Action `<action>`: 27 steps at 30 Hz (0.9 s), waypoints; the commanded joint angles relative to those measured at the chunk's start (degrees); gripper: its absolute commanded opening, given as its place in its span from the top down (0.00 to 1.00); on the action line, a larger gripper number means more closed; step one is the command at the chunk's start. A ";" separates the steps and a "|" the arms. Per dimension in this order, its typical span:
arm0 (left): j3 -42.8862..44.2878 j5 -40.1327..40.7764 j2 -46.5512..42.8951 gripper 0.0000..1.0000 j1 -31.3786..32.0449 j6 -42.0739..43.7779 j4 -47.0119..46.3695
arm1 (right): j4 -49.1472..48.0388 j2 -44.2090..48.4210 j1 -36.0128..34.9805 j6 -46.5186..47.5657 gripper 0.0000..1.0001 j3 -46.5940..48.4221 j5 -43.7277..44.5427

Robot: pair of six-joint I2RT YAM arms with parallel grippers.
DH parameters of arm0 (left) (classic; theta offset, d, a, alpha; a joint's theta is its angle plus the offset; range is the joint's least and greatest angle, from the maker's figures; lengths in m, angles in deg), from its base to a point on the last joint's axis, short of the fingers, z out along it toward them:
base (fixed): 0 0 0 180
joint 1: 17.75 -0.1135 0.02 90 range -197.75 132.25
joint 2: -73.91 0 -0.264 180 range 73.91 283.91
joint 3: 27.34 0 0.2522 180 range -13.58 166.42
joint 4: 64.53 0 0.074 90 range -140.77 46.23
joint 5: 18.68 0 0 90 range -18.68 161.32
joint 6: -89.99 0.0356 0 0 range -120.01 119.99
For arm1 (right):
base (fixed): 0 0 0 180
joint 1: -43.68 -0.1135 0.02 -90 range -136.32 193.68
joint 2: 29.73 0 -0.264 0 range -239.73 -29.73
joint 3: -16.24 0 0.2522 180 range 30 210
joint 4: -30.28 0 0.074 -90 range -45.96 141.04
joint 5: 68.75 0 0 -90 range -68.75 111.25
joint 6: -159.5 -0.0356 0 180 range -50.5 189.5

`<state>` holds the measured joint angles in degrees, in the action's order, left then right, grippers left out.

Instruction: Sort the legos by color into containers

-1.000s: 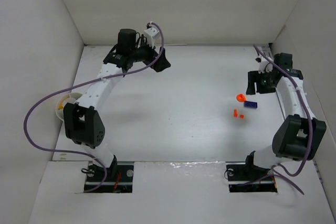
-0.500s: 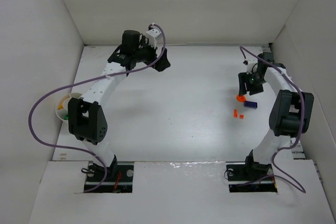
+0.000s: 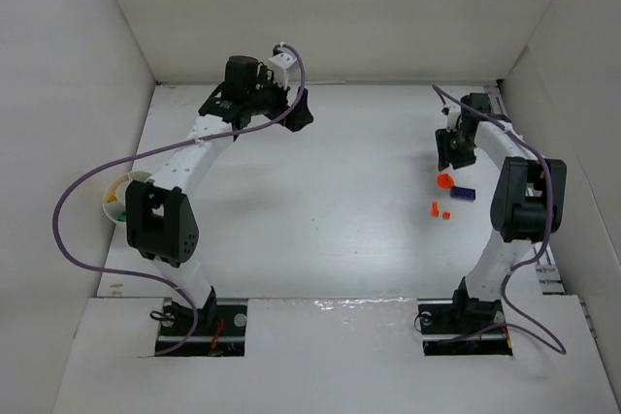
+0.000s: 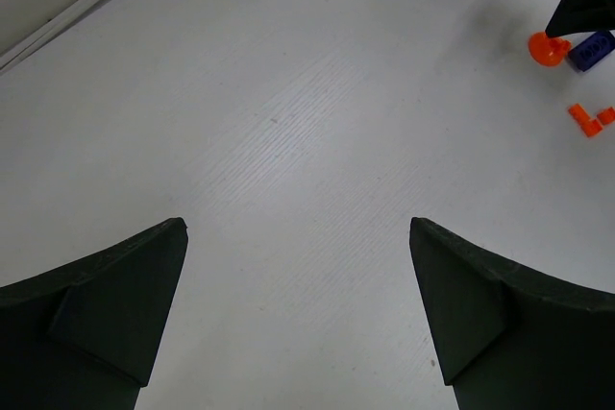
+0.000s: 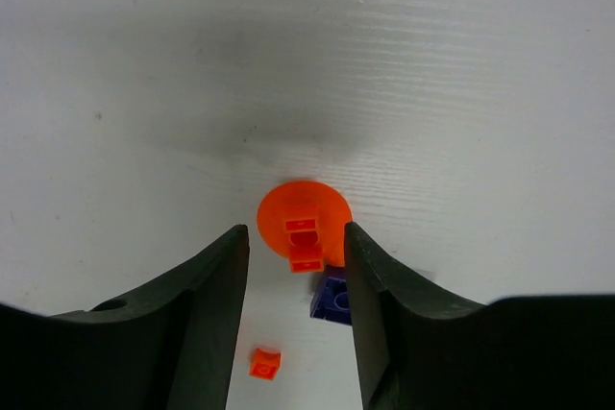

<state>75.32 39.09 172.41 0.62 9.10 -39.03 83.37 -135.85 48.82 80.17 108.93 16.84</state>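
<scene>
A round orange piece (image 3: 445,181) with a small orange brick on top lies at the right, touching a purple-blue brick (image 3: 464,193). Two tiny orange bricks (image 3: 441,210) lie just in front. My right gripper (image 3: 447,150) hovers open just behind the orange piece. In the right wrist view the orange piece (image 5: 304,210) shows between my open fingers (image 5: 207,304), with the blue brick (image 5: 332,301) and one orange brick (image 5: 265,363) below; the right gripper (image 5: 293,229) holds nothing. My left gripper (image 3: 299,111) is open and empty at the far left-centre; in its wrist view (image 4: 296,223) only bare floor lies between the jaws.
A whitish cup (image 3: 109,203) holding yellow, green and orange bricks stands by the left wall beside the left arm. White walls enclose the floor on three sides. The left wrist view shows the same orange piece (image 4: 548,48) and blue brick (image 4: 592,48) far off.
My right arm has swung from the right wall inward and down, bringing its gripper over the orange piece. The left gripper has barely shifted. The bricks have not moved.
</scene>
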 commanded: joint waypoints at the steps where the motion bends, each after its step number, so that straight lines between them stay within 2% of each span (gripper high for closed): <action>1: 0.31 0.50 -0.15 0.00 0.17 -0.23 -1.90 | -0.49 -1.72 -0.31 -0.57 0.51 3.32 1.69; 27: -0.75 1.03 -0.15 0.00 0.17 -0.23 -1.90 | 4.79 -6.55 -0.31 1.63 0.59 5.79 1.15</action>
<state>75.01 40.31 172.45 0.62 9.08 -38.98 87.09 -142.08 48.82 81.33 112.52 17.63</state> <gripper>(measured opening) 0.997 0.415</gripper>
